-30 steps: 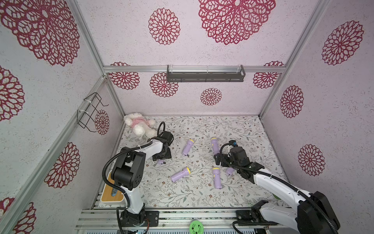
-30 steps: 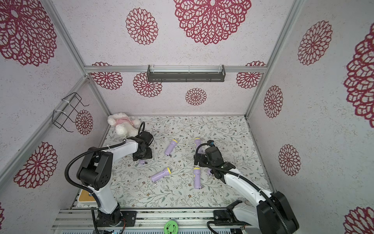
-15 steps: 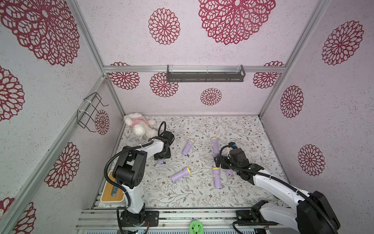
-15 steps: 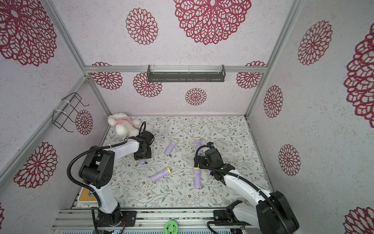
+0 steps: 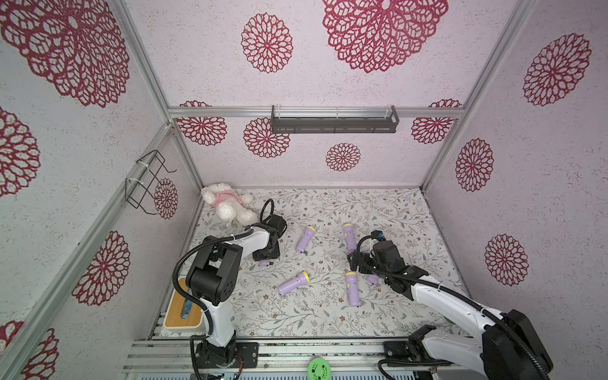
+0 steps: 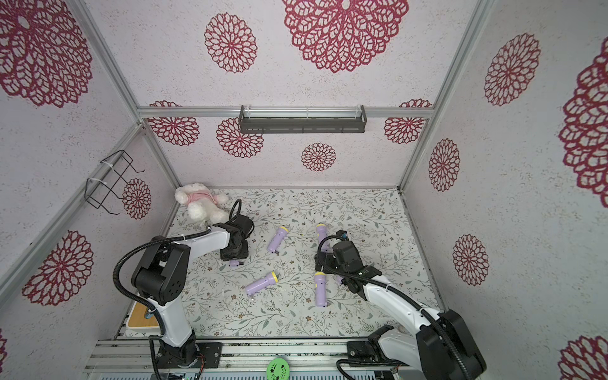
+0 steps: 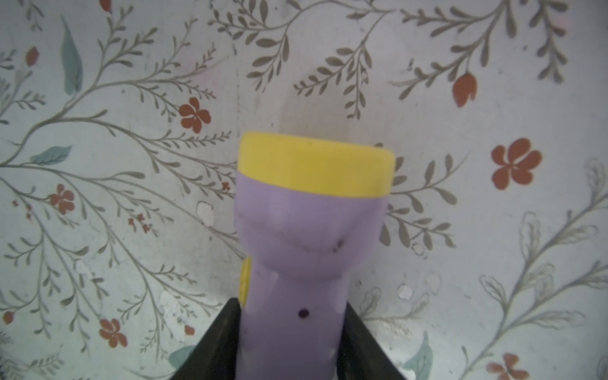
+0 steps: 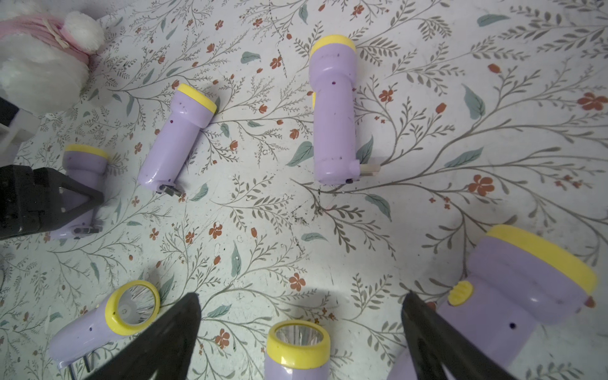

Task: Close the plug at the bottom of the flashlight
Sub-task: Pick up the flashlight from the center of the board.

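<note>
The grasp is the step in hand. At about nine o'clock of the floral-printed mat [image 5: 329, 210], the left gripper [image 5: 265, 257] stands narrow. Its black fingers [image 7: 217, 342] press against both sides of the lilac plastic flashlight with the yellow rim [image 7: 309, 227], which lies flat on the mat. The head points to twelve o'clock. At the tail, the thin metal plug prongs [image 8: 86, 229] stick out toward three o'clock, not yet folded in.

The right gripper [image 8: 300, 296] hovers wide and empty at three o'clock of the mat, among other flashlights [image 5: 292, 283].

Next, I judge, the held barrel must be steadied or raised so the right fingers can push the prongs flush. The barrel is smooth, round, hard plastic and likely to roll or slip. The prongs look thin and hinged, so they want a gentle, square push.
</note>
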You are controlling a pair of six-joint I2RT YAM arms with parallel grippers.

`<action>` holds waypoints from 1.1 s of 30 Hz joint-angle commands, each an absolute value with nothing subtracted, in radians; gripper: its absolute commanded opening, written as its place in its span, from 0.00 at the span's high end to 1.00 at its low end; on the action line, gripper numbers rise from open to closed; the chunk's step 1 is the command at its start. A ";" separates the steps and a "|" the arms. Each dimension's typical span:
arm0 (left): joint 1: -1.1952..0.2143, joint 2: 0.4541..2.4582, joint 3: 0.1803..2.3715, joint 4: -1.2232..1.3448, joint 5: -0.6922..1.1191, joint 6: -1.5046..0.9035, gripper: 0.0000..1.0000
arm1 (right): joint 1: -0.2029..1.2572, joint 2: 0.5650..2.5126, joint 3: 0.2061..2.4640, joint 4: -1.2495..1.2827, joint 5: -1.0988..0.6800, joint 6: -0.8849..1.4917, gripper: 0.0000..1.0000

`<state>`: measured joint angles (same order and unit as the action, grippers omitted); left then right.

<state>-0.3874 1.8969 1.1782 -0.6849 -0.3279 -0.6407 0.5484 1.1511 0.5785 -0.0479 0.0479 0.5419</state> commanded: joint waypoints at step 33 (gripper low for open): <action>-0.430 1.543 1.420 -0.713 -0.027 -0.750 1.00 | 0.597 1.086 0.629 0.220 -0.300 0.616 0.01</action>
